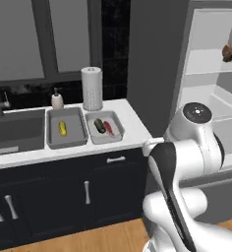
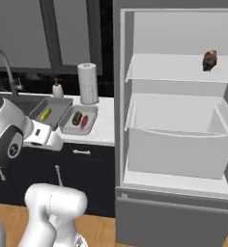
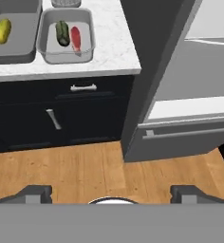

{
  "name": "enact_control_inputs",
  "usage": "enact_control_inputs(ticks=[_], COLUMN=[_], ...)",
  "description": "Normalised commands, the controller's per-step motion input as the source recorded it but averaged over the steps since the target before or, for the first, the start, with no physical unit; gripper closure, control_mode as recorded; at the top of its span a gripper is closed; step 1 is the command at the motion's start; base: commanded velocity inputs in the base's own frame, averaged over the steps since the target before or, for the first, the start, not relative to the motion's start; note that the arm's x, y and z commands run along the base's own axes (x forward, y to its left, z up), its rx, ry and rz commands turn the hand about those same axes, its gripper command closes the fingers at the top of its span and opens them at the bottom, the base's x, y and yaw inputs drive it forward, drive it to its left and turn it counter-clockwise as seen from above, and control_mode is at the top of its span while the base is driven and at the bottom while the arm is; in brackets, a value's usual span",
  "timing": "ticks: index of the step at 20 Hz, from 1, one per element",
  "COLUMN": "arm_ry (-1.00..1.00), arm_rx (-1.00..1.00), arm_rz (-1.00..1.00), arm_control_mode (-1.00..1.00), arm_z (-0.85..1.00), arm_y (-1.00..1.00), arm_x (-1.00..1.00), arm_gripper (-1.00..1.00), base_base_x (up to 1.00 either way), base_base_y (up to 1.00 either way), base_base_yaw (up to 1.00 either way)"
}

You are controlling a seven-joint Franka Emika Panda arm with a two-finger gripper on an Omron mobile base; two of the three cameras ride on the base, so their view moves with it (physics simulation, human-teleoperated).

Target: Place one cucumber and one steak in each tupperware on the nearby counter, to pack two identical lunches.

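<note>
Even, flat, perhaps slightly soft light.

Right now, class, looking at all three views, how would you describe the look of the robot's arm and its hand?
The arm is made of glossy white rounded segments with dark grey joint bands and a round dark cap on one joint. The hand has two small dark grey fingertips. No cables are visible.

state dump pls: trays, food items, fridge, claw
left tupperware: holds yellow cucumber alone
right tupperware: holds green cucumber and red steak
brown steak: on upper fridge shelf, not packed
fridge: open
claw: open, empty
</note>
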Motion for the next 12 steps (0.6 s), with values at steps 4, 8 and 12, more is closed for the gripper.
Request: enact_control_inputs(ticks=[4,8,12], arm_ry=[0.00,0.00,0.00], arm_rx=[0.00,0.00,0.00], arm_rz=[0.00,0.00,0.00], arm_control_mode=[1.00,1.00,1.00], arm_z=[0.00,0.00,0.00], arm_y=[0.00,0.00,0.00], arm_x=[0.00,0.00,0.00], arm_gripper=[-1.00,-1.00,-1.00], base_base_x=[-0.56,-0.23,0.13], base_base_y=[-1.00,-1.00,-0.93], base_base_yaw=[-0.06,-0.07,-0.02])
